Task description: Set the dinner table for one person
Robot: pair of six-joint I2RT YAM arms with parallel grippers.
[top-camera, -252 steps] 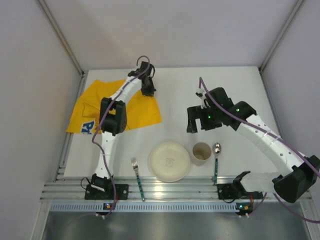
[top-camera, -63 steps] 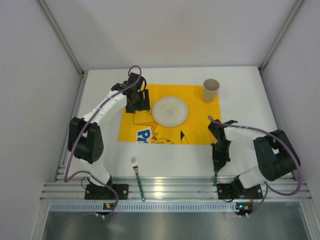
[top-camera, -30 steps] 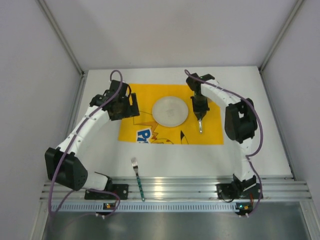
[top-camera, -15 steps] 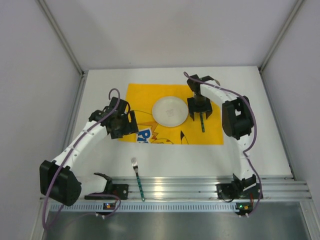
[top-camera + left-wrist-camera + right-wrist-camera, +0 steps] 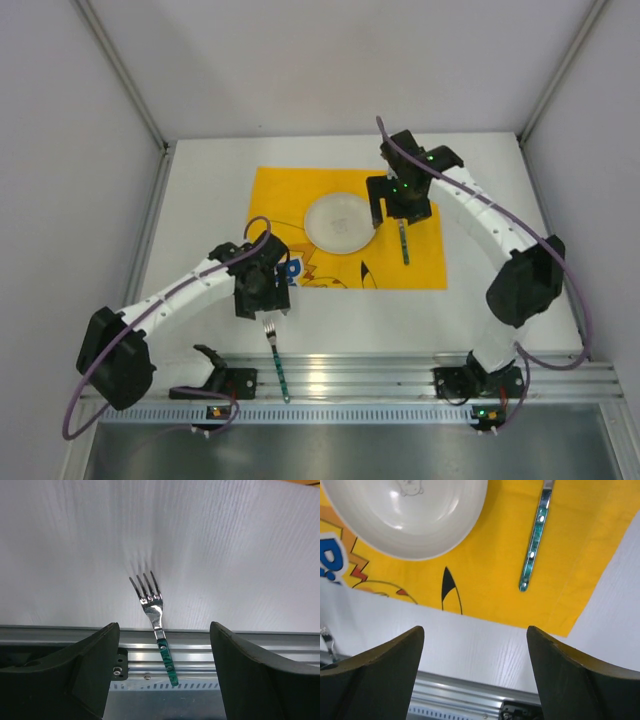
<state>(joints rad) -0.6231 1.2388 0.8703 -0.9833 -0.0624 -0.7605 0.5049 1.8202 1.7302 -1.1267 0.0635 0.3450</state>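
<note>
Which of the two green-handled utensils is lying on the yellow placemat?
The utensil beside the plate, near the right pincer. The fork lies off the mat, on bare table and rail.

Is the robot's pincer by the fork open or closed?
Open. The left wrist view shows the two fingers of the left pincer wide apart, and the fork lies on the table in the gap, touching neither.

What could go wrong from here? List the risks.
The fork lies slanted, its green handle over the aluminium rail; the open left pincer may clip the rail or pivot the fork. The open right pincer hangs near the plate and spoon and could nudge them.
</note>
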